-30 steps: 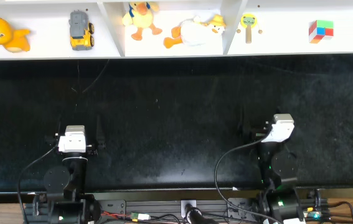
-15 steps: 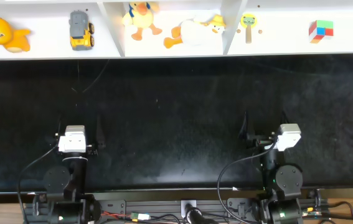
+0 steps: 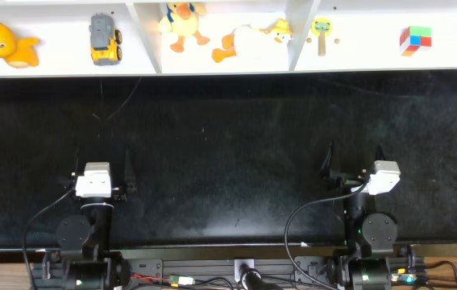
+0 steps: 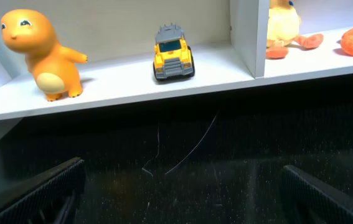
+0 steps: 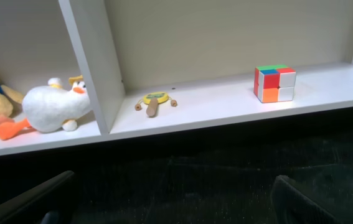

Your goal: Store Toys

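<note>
Six toys stand in the white shelf [image 3: 228,64] at the table's far edge. From left they are an orange figure [image 3: 9,44] [image 4: 41,55], a yellow truck [image 3: 104,39] [image 4: 173,53], a yellow duck plush [image 3: 183,24], a white duck plush [image 3: 251,42] [image 5: 55,107], a small wooden toy [image 3: 321,32] [image 5: 155,101] and a colour cube [image 3: 415,39] [image 5: 274,83]. My left gripper [image 3: 101,165] [image 4: 179,199] is open and holds nothing, well above the black mat near its base. Near its own base, my right gripper [image 3: 353,159] [image 5: 170,205] is likewise open with nothing in it.
White dividers [image 3: 150,36] [image 5: 95,68] split the shelf into compartments. A black mat [image 3: 228,145] covers the table between the arms and the shelf. Cables [image 3: 309,213] run along the front edge by the arm bases.
The right arm has drawn back and to the right toward its base, gripper still open. The left arm has not moved.
</note>
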